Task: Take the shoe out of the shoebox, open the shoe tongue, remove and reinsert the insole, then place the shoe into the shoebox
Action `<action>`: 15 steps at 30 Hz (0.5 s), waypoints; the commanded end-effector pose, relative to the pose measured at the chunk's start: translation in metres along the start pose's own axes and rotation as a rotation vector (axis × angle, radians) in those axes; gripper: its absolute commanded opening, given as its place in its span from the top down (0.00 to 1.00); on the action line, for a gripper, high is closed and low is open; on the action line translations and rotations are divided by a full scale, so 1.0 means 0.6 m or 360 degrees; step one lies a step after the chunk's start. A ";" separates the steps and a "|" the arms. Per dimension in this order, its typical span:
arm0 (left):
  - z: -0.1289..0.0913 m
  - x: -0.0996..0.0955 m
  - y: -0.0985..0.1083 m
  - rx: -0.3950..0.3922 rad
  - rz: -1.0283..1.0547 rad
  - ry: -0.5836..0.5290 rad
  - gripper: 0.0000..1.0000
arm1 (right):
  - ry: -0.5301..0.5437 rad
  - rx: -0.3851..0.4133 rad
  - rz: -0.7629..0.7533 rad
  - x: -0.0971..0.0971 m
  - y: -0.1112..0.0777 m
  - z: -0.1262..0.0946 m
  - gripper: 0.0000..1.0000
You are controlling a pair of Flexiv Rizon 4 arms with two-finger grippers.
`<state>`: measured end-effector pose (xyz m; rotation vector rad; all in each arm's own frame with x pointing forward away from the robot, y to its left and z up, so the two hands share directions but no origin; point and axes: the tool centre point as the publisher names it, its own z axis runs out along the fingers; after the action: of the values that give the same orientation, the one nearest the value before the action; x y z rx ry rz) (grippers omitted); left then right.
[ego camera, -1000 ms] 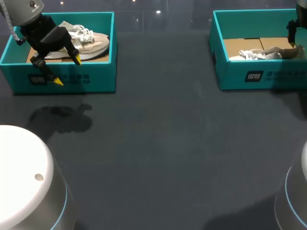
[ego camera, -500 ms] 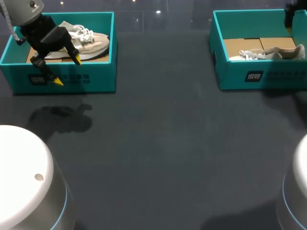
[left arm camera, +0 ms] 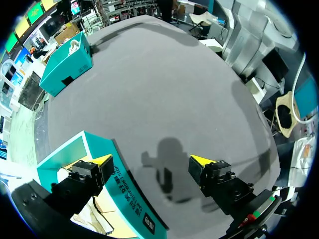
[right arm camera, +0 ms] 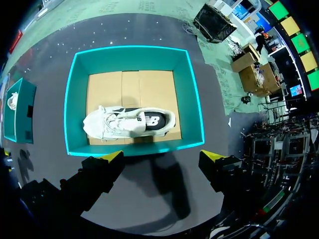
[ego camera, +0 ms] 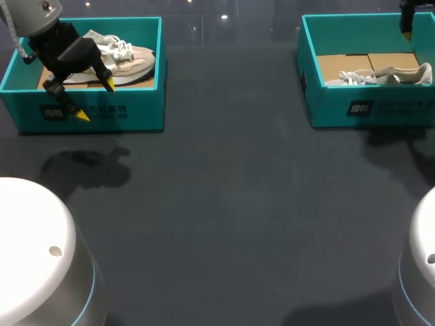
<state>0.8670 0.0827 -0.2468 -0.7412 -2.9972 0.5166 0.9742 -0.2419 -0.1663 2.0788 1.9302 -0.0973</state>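
Two teal shoeboxes stand on the dark table. The right shoebox [ego camera: 380, 109] [right arm camera: 194, 109] holds a white shoe [ego camera: 377, 75] [right arm camera: 129, 122] standing upright on the cardboard floor. My right gripper [right arm camera: 162, 157] hangs open high above that box's near wall, holding nothing. In the head view only a dark part of my right arm [ego camera: 406, 15] shows at the far edge. The left shoebox [ego camera: 136, 112] [left arm camera: 127, 199] holds a beige shoe [ego camera: 132, 58]. My left gripper [ego camera: 95, 100] [left arm camera: 152, 162] is open over that box's front wall, neither finger inside the box.
A wide stretch of dark table [ego camera: 231, 176] lies between the two boxes. The white arm bases [ego camera: 34, 244] sit at the near left and near right corners. From the left wrist, the right shoebox [left arm camera: 67, 64] is seen far across the table.
My right arm has lifted away from the shoe's heel, up toward the view's far edge, leaving the shoe in the right box. The left arm has not moved.
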 end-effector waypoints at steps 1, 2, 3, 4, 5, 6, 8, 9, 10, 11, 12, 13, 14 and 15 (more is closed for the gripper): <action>-0.013 -0.008 0.013 0.0028 0.0080 0.0040 0.00 | 0.0002 -0.0003 0.0001 -0.001 -0.002 0.000 0.00; -0.018 -0.009 0.018 0.0050 0.0135 0.0083 0.00 | 0.0002 -0.0003 0.0001 -0.001 -0.002 0.000 0.00; -0.027 -0.016 0.031 0.0064 0.0161 0.0131 0.00 | 0.0002 -0.0003 0.0001 -0.001 -0.002 0.000 0.00; -0.033 -0.024 0.043 0.0030 0.0241 0.0132 0.00 | 0.0002 -0.0003 0.0001 -0.001 -0.002 0.000 0.00; -0.039 -0.030 0.054 0.0034 0.0308 0.0156 0.00 | 0.0002 -0.0003 0.0001 -0.001 -0.002 0.000 0.00; -0.046 -0.040 0.067 -0.0001 0.0326 0.0148 0.00 | 0.0002 -0.0003 0.0001 -0.001 -0.002 0.000 0.00; -0.064 -0.058 0.095 -0.0022 0.0492 0.0165 0.00 | 0.0002 -0.0003 0.0001 -0.001 -0.002 0.000 0.00; -0.074 -0.067 0.108 -0.0055 0.0545 0.0143 0.00 | 0.0002 -0.0003 0.0001 -0.001 -0.002 0.000 0.00; -0.087 -0.075 0.122 -0.0054 0.0696 0.0124 0.00 | 0.0002 -0.0003 0.0001 -0.001 -0.002 0.000 0.00; -0.099 -0.080 0.139 -0.0062 0.0900 0.0051 0.00 | 0.0002 -0.0003 0.0001 -0.001 -0.002 0.000 0.00; -0.113 -0.089 0.156 -0.0093 0.0949 -0.0018 0.00 | 0.0002 -0.0003 0.0001 -0.001 -0.002 0.000 0.00; -0.113 -0.089 0.156 -0.0093 0.0949 -0.0018 0.00 | 0.0002 -0.0003 0.0001 -0.001 -0.002 0.000 0.00; -0.113 -0.089 0.156 -0.0093 0.0949 -0.0018 0.00 | 0.0002 -0.0003 0.0001 -0.001 -0.002 0.000 0.00; -0.113 -0.089 0.156 -0.0093 0.0949 -0.0018 0.00 | 0.0002 -0.0003 0.0001 -0.001 -0.002 0.000 0.00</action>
<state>0.9515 0.1500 -0.2107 -1.3935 -2.8486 0.4268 0.9733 -0.2423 -0.1668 2.0787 1.9307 -0.0930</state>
